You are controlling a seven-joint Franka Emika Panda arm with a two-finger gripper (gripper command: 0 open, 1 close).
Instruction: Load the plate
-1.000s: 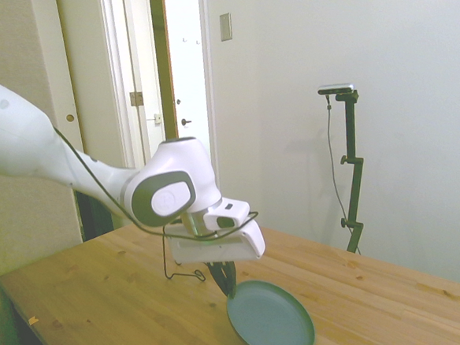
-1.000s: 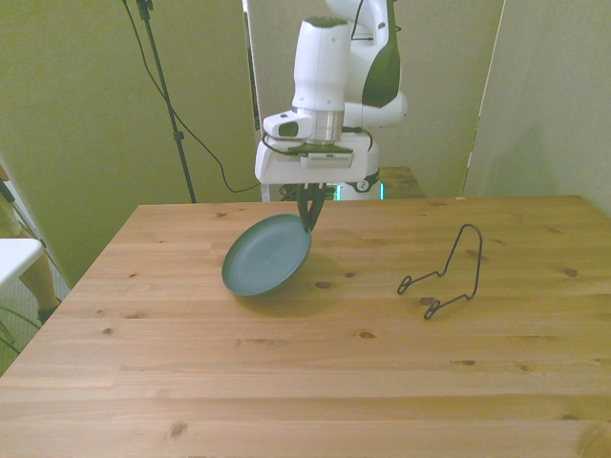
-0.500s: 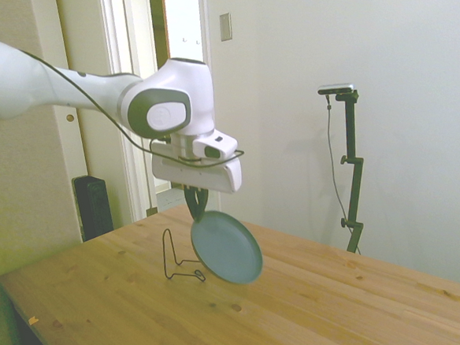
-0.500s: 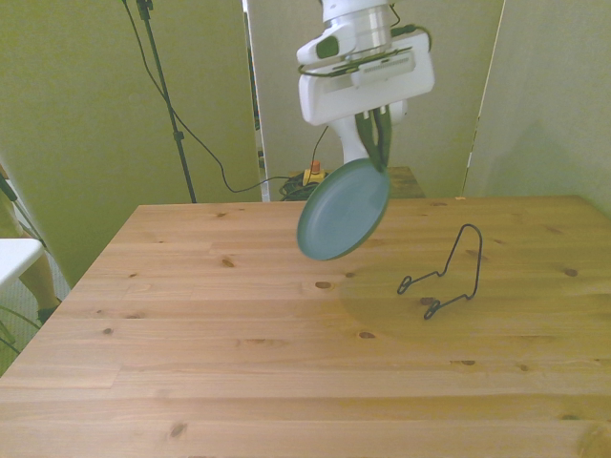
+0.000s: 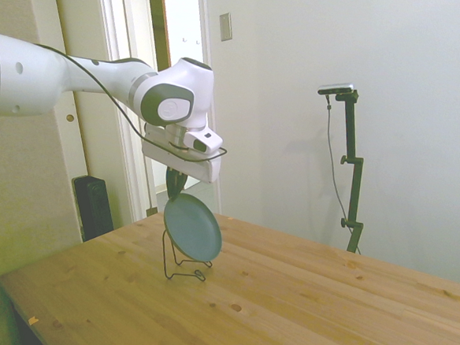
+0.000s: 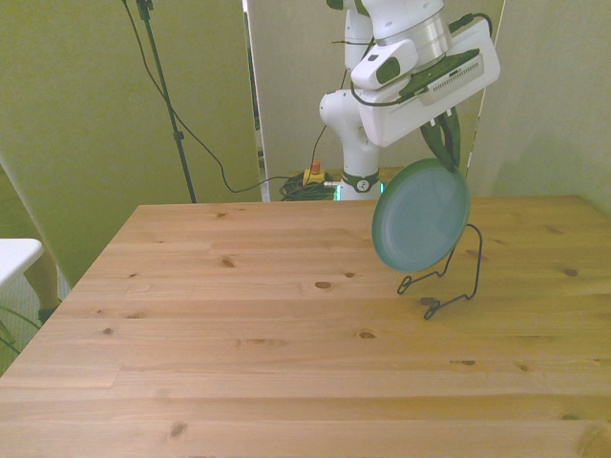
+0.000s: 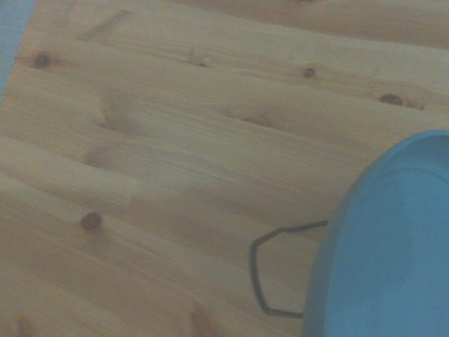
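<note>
Plate [image 6: 421,218] lifted, held near-vertical by top rim in tool [image 6: 446,145], pinched tight on rim. Sits right of centre in front view, hanging just above wire stand [image 6: 447,282]; not seated yet as far as I can judge. Left: lower into stand's cradle, release.

Plate: round, matte teal, shallow raised rim. Stand: thin dark bent wire, upright loop plus feet. Table [image 6: 239,343]: knotty pine planks.
</note>
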